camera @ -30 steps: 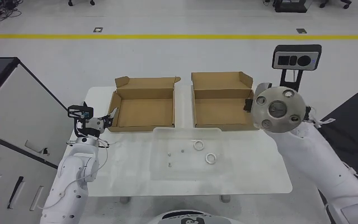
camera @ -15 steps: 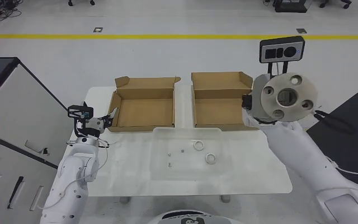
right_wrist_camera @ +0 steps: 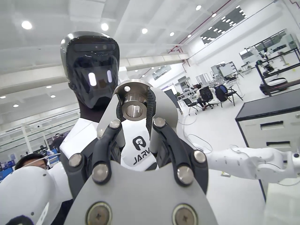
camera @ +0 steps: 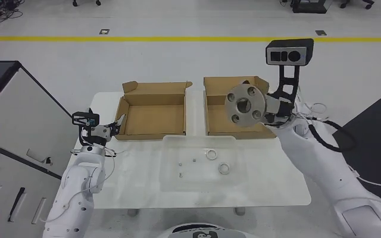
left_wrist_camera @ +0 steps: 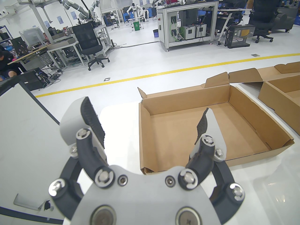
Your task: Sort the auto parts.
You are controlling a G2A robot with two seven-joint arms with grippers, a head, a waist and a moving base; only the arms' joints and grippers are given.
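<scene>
right gripper (right_wrist_camera: 134, 103) pinches flange (camera: 243, 105) hub | disc faces up (bore axis roughly upright) | left gripper (left_wrist_camera: 146, 113) spread

I hold a round silver metal flange (camera: 243, 105), with a centre bore and four bolt holes, by its hub in my right gripper (right_wrist_camera: 133, 103). It is raised with its flat face towards the top camera. Two open brown cardboard boxes, left (camera: 152, 119) and right (camera: 221, 122), sit side by side along the worktop's far edge. Just nearer, mid-worktop, a clear plastic tray (camera: 199, 138) holds one white ring (camera: 211, 154), a second white ring (camera: 224, 168) and a few tiny pale pieces (camera: 181, 175).
</scene>
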